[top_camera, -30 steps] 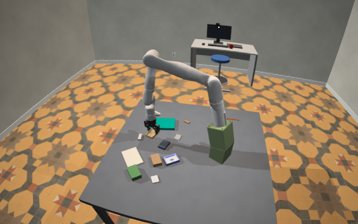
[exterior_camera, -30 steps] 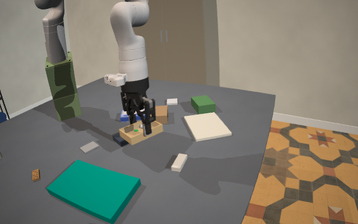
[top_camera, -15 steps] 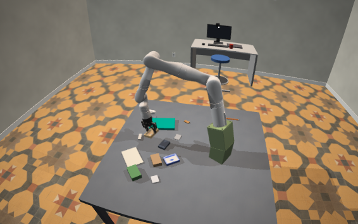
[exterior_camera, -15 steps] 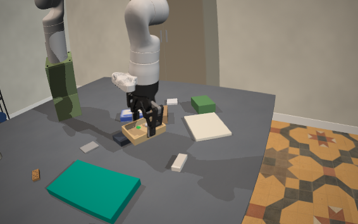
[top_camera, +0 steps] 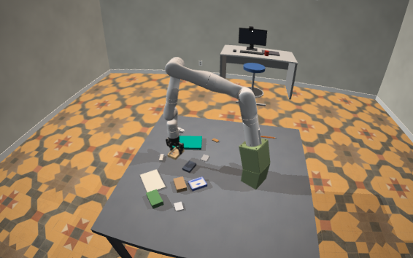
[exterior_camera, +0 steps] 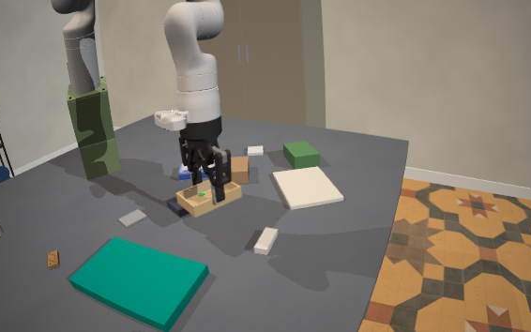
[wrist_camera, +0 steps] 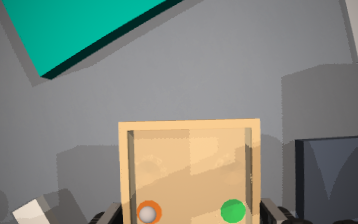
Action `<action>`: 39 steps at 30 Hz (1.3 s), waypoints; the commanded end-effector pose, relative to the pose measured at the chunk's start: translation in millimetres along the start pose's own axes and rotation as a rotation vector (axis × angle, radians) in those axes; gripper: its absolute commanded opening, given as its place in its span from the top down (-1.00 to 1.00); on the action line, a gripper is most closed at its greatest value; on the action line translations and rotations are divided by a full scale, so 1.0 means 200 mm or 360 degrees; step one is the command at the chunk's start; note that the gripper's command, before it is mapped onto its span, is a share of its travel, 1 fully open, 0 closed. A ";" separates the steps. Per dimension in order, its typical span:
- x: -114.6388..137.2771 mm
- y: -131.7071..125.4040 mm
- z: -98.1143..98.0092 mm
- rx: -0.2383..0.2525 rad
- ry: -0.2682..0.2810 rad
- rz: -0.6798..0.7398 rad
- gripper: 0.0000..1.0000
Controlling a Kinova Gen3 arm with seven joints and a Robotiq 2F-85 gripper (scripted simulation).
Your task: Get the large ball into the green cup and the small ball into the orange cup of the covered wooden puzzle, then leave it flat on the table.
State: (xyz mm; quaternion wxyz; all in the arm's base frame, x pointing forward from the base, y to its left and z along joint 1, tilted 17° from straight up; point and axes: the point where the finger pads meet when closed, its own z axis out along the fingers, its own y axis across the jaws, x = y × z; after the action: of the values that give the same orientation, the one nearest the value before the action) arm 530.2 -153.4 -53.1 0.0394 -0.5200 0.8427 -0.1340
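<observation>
Jaws clamped across the wooden puzzle (wrist_camera: 189,165): we see one finger on each side wall at the bottom of the wrist view, and the gripper (exterior_camera: 207,185) straddles the box from above in the exterior view. The puzzle sits low over the grey worktop (exterior_camera: 327,263), apparently lifted a little or tipped; we cannot tell from these views whether any edge touches the surface.

Inside, under the clear cover, a pale ball (wrist_camera: 148,214) rests in the orange cup (wrist_camera: 149,212) (whether it is the small one, we judge only from its fitting inside the ring). The green cup (wrist_camera: 233,210) looks bare, and no second ball shows in the visible part of the tray; the near edge of the box is cut off by the frame, so the large ball may lie there out of sight.

Around the puzzle: a dark grey block (wrist_camera: 336,175) just beside its right wall, a teal slab (wrist_camera: 80,30) well beyond the far end, and a small white block (wrist_camera: 32,212) near the left finger.

We judge the step in hand to be the tilting, with one ball seated and the other outstanding. The next move calls for a gentle tip toward the green cup, slow enough not to unseat the ball in the orange cup, and afterwards a level set-down.
</observation>
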 end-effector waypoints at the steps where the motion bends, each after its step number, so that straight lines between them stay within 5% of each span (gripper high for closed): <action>1: -0.03 0.00 -0.01 -0.0044 -0.0004 -0.0001 -0.45; 11: -0.03 -0.01 -0.01 -0.0260 -0.0009 0.0000 -0.45; 28: -0.06 -0.02 -0.01 -0.0368 0.0386 0.0001 -0.45; 39: -0.06 -0.02 -0.01 -0.0371 0.0390 0.0001 -0.45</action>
State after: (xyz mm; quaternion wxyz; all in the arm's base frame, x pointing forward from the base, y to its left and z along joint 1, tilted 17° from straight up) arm 539.5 -144.3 -51.0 -0.1194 -0.5011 0.8516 -0.0969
